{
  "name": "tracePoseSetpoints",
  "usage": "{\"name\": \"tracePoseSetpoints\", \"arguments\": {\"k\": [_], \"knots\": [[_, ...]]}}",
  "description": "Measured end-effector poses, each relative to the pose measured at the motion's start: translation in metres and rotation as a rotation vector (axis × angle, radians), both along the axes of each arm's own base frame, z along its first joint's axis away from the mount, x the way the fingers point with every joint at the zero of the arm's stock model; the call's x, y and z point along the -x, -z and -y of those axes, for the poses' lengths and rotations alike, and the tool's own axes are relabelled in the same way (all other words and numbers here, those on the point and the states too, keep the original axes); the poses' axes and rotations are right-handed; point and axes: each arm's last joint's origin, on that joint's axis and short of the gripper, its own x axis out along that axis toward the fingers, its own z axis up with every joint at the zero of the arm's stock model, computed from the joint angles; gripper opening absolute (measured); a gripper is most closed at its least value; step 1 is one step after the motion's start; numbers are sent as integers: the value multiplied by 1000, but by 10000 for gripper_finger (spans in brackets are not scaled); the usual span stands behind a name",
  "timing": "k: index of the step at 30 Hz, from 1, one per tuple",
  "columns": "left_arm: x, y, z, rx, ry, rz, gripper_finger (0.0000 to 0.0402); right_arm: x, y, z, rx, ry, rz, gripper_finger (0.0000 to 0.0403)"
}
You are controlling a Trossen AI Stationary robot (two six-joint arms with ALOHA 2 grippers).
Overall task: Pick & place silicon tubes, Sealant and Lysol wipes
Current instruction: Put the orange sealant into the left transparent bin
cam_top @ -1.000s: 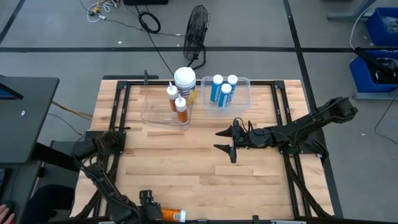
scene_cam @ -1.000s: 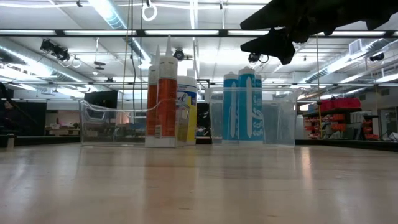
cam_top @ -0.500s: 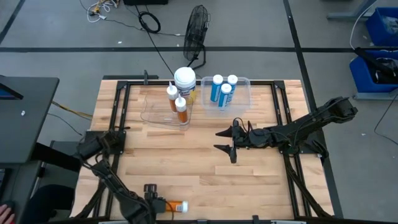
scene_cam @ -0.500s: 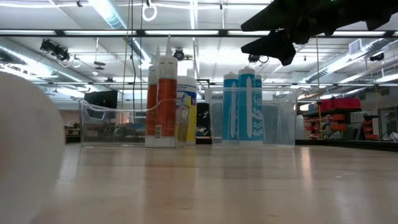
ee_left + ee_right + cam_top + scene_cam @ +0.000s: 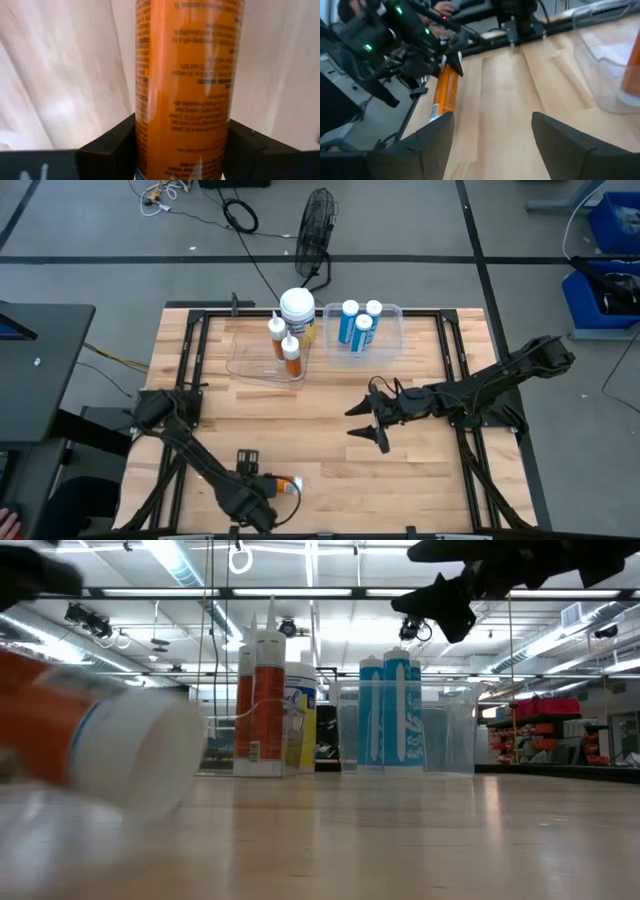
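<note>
My left gripper [image 5: 250,476] is near the table's front left, shut on an orange tube [image 5: 272,483] that lies roughly level, its white end [image 5: 291,484] toward the right. The low view shows this tube large and blurred [image 5: 95,755]. My right gripper [image 5: 364,426] hovers open over the table's middle, holding nothing. In the far clear bin [image 5: 250,365] two orange tubes [image 5: 290,352] stand upright beside the Lysol wipes [image 5: 297,307] with the wide white lid. Three blue tubes [image 5: 355,326] stand in the neighbouring bin [image 5: 392,330]. My left gripper pinches the tube's orange body [image 5: 145,125] between its two fingers [image 5: 107,147], one on each side. The fingers come from above, pointing down, and lie across the tube. The tube is nearly level, its white end slightly lower, and seems just off the table.
Black rails frame the table's left [image 5: 190,380] and right [image 5: 455,370] sides. Bare wood [image 5: 320,450] lies between the bins and the near edge. A fan [image 5: 315,230] and cables lie on the floor beyond the far edge.
My left gripper has carried the orange tube from the table's near edge toward the far edge and slightly up, turning as it went. My right gripper has swung its fingers a little toward the near edge and stayed where it was.
</note>
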Motion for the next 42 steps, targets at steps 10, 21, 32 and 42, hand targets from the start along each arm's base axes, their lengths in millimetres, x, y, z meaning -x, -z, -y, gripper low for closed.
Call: {"name": "tracePoseSetpoints", "arguments": {"k": [10, 21, 32, 42], "knots": [[-35, -54, -33, -47, 63, -17, 215, -45, -20, -27, 110, -115, -183, 272], [-52, -85, -57, -34, 47, -16, 214, -108, -19, -46, 238, -118, -286, 296], [-56, -85, -65, -17, 58, -36, 215, -136, -9, -59, 191, -217, -309, 380], [-61, -85, -72, -8, 55, -43, 216, -142, 4, -63, 85, -267, -335, 365]]}}
